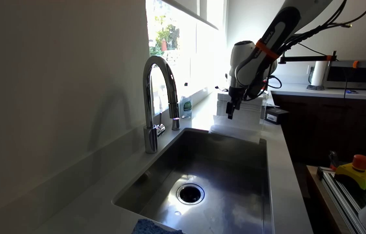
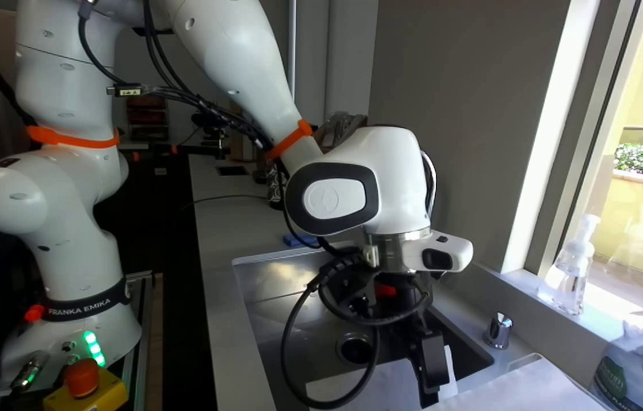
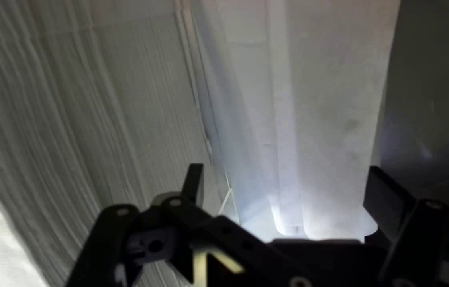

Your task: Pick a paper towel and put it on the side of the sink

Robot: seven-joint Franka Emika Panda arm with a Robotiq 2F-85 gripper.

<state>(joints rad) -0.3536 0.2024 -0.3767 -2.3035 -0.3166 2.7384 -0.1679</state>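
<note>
We see the gripper (image 3: 284, 177) released, its jaws standing wide apart above the towel (image 3: 334, 99), which we find lying over the rim of the sink (image 1: 225, 204), just beside the stack (image 3: 100, 115)

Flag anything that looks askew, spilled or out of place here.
The paper towel appears to overhang the edge of the stainless-steel sink instead of lying wholly on the countertop, so it might slip in.

Facing inward from opposite ends of the sink (image 1: 228, 198) in both exterior views, sharing it and the arm (image 2: 241, 51); aimed closely down on white stack (image 3: 100, 99) and sink in wrist view.
</note>
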